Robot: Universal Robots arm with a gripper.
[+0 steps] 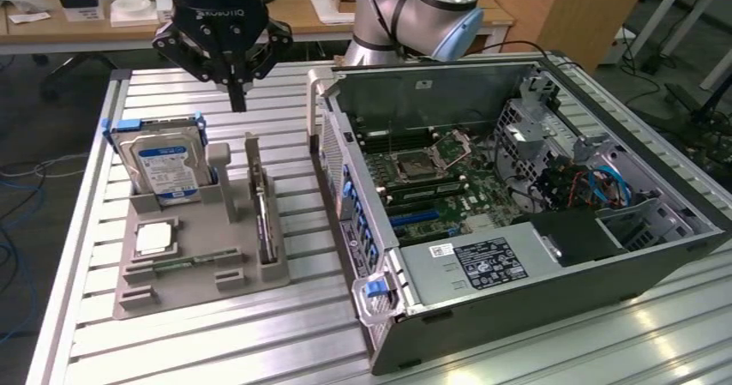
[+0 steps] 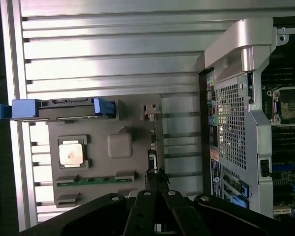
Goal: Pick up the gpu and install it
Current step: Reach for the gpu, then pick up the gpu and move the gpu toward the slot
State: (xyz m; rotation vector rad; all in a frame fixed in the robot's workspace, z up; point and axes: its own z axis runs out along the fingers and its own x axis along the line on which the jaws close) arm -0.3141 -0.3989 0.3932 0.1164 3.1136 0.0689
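Observation:
The gpu (image 1: 262, 224) stands on its edge in a slot of the grey holder tray (image 1: 195, 295), between two grey posts. From the wrist view the gpu (image 2: 153, 150) is a thin edge-on strip along the tray's side nearest the computer case. My gripper (image 1: 237, 102) hangs above the gpu, fingers shut to a point and holding nothing. In the wrist view my gripper (image 2: 155, 176) tips sit just over one end of the card.
A silver hard drive (image 1: 167, 166) with blue tabs stands upright in the tray, with a processor chip (image 1: 154, 237) and a memory stick (image 1: 183, 263) in front. The open computer case (image 1: 640, 252) lies on the exterior view's right, motherboard (image 1: 429, 175) exposed. The slatted metal table (image 1: 229, 351) carries everything.

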